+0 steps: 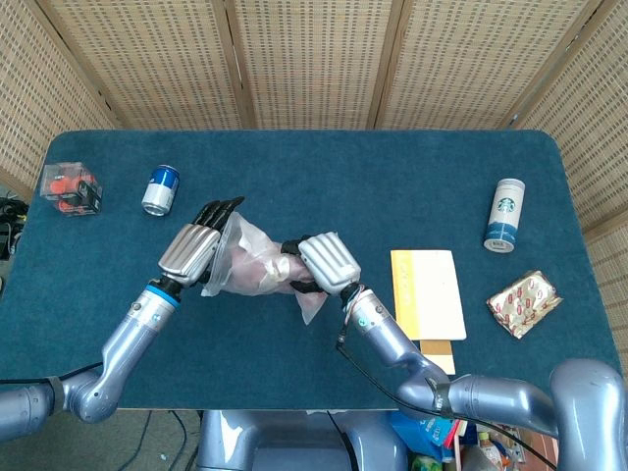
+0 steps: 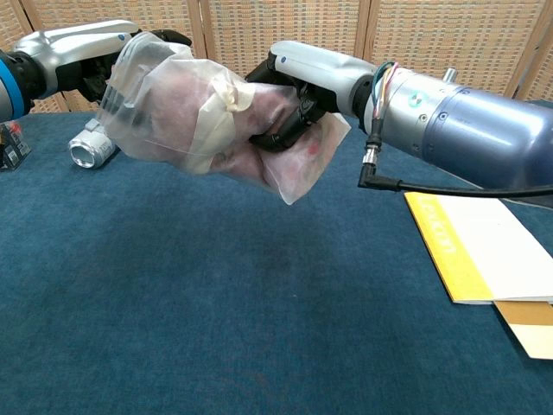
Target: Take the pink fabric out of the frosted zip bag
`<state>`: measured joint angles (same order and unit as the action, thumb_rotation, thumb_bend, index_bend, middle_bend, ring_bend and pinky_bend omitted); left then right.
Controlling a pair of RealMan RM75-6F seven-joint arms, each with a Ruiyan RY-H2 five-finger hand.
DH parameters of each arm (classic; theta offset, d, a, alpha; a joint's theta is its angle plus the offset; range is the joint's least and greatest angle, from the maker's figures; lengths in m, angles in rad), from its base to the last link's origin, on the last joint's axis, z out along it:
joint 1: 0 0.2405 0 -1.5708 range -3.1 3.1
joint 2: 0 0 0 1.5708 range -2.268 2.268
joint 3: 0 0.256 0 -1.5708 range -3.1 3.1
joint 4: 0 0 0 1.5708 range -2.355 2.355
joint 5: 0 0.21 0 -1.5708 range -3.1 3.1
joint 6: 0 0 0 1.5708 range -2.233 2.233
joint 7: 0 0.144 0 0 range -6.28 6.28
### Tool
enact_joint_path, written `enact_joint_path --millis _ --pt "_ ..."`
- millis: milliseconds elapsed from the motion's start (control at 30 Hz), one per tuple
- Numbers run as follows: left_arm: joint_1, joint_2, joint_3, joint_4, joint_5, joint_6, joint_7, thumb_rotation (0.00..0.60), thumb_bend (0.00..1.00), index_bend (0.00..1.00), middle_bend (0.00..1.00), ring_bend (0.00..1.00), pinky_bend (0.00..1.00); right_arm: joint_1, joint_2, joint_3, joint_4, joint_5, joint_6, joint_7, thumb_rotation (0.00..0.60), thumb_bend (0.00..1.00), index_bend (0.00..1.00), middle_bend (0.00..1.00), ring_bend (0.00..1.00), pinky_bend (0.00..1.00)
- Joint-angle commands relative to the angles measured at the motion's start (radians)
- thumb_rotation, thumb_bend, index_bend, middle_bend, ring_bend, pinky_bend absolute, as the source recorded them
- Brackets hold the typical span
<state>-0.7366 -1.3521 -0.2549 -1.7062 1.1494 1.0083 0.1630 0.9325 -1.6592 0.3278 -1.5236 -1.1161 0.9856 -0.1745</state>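
While the frosted zip bag (image 1: 257, 265) hung in the air above the blue table (image 1: 392, 186), the right hand (image 1: 324, 263) gripped it near one end, dark fingers curled tightly into the plastic with a loose flap of the bag trailing below the fist. The right forearm ran from the near edge of the table up and to the left, its silver back plates facing the head camera. The left hand (image 1: 196, 245) stood at the bag's other end, palm turned toward the plastic and fingers (image 1: 218, 209) extended along the bag's mouth edge, touching it; whether it actually pinched the plastic could not be told from either view. The pink fabric (image 2: 177, 99) lay inside the bag, showing as a pale rose mass through the cloudy film between the two hands. Behind the left hand, a blue can (image 1: 161, 188) lay near the far left, with a clear box of red items (image 1: 71, 187) by the left edge. To the right, well apart from the hands, sat a yellow-and-white booklet (image 1: 428, 292), a tall white cup (image 1: 505, 215) and a patterned wrapped packet (image 1: 524, 303), leaving open cloth under the bag.
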Motion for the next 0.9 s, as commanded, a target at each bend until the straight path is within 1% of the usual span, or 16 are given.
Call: enact_joint_path --millis 33,167,200,267,300,333,367,400,433,500,533,567,600,700,767,900 --pt "-0.002 -0.01 0.005 0.007 0.003 0.003 -0.002 0.6 0.67 0.7 0.0 0.0 0.0 -0.004 0.007 -0.009 -0.005 -0.007 -0.005 0.003 0.6 0.79 0.69 0.64 0.53 0.62" --pt "-0.005 -0.03 0.013 0.027 0.005 -0.003 -0.017 0.6 0.67 0.71 0.0 0.0 0.0 -0.009 0.014 -0.027 -0.004 -0.019 -0.012 -0.002 0.6 0.79 0.69 0.62 0.53 0.62" --pt "-0.006 -0.036 0.016 0.033 0.006 -0.005 -0.019 0.6 0.67 0.71 0.0 0.0 0.0 -0.01 0.016 -0.033 -0.004 -0.021 -0.015 -0.003 0.6 0.79 0.69 0.59 0.53 0.62" --pt "-0.007 -0.045 0.021 0.044 0.003 -0.009 -0.023 0.6 0.67 0.71 0.0 0.0 0.0 -0.014 0.023 -0.043 -0.004 -0.023 -0.024 -0.002 0.6 0.79 0.6 0.5 0.5 0.59" --pt "-0.008 -0.048 0.021 0.047 0.001 -0.011 -0.025 0.6 0.67 0.71 0.0 0.0 0.0 -0.015 0.026 -0.049 -0.004 -0.024 -0.028 -0.003 0.6 0.79 0.49 0.37 0.43 0.5" --pt "-0.009 -0.053 0.022 0.052 -0.004 -0.017 -0.03 0.6 0.67 0.71 0.0 0.0 0.0 -0.018 0.033 -0.059 -0.002 -0.025 -0.036 -0.009 0.6 0.76 0.39 0.26 0.35 0.4" --pt "-0.01 -0.057 0.023 0.055 -0.008 -0.022 -0.034 0.6 0.67 0.71 0.0 0.0 0.0 -0.018 0.038 -0.066 0.0 -0.023 -0.043 -0.017 0.6 0.66 0.27 0.14 0.23 0.26" --pt "-0.012 -0.061 0.023 0.06 -0.015 -0.03 -0.04 0.6 0.67 0.71 0.0 0.0 0.0 -0.018 0.046 -0.074 0.0 -0.013 -0.056 -0.028 0.6 0.52 0.13 0.04 0.1 0.11" --pt "-0.013 -0.065 0.023 0.063 -0.024 -0.035 -0.046 0.6 0.67 0.71 0.0 0.0 0.0 -0.019 0.059 -0.082 -0.005 0.007 -0.077 -0.038 0.6 0.37 0.05 0.0 0.02 0.03" --pt "-0.011 -0.078 0.026 0.074 -0.034 -0.037 -0.052 0.6 0.67 0.71 0.0 0.0 0.0 -0.019 0.093 -0.088 -0.029 0.047 -0.12 -0.04 0.6 0.22 0.0 0.0 0.0 0.0" --pt "-0.01 -0.087 0.03 0.084 -0.039 -0.04 -0.056 0.6 0.67 0.71 0.0 0.0 0.0 -0.022 0.115 -0.09 -0.043 0.062 -0.14 -0.03 0.6 0.14 0.0 0.0 0.0 0.0" --pt "-0.01 -0.094 0.032 0.093 -0.043 -0.042 -0.06 0.6 0.67 0.71 0.0 0.0 0.0 -0.026 0.13 -0.093 -0.052 0.066 -0.151 -0.022 0.6 0.1 0.0 0.0 0.0 0.0" --pt "-0.009 -0.102 0.034 0.103 -0.046 -0.045 -0.065 0.6 0.67 0.71 0.0 0.0 0.0 -0.03 0.147 -0.098 -0.059 0.067 -0.16 -0.015 0.6 0.07 0.0 0.0 0.0 0.0" --pt "-0.014 -0.129 0.037 0.143 -0.054 -0.055 -0.071 0.6 0.67 0.71 0.0 0.0 0.0 -0.059 0.198 -0.128 -0.067 0.055 -0.158 -0.008 0.6 0.07 0.0 0.0 0.0 0.0" --pt "-0.022 -0.144 0.03 0.165 -0.053 -0.057 -0.075 0.6 0.67 0.71 0.0 0.0 0.0 -0.101 0.235 -0.156 -0.074 0.012 -0.114 0.003 0.6 0.07 0.0 0.0 0.0 0.0" --pt "-0.03 -0.149 0.015 0.174 -0.053 -0.059 -0.088 0.6 0.67 0.71 0.0 0.0 0.0 -0.144 0.255 -0.183 -0.057 -0.067 -0.037 0.003 0.6 0.07 0.0 0.0 0.0 0.0"
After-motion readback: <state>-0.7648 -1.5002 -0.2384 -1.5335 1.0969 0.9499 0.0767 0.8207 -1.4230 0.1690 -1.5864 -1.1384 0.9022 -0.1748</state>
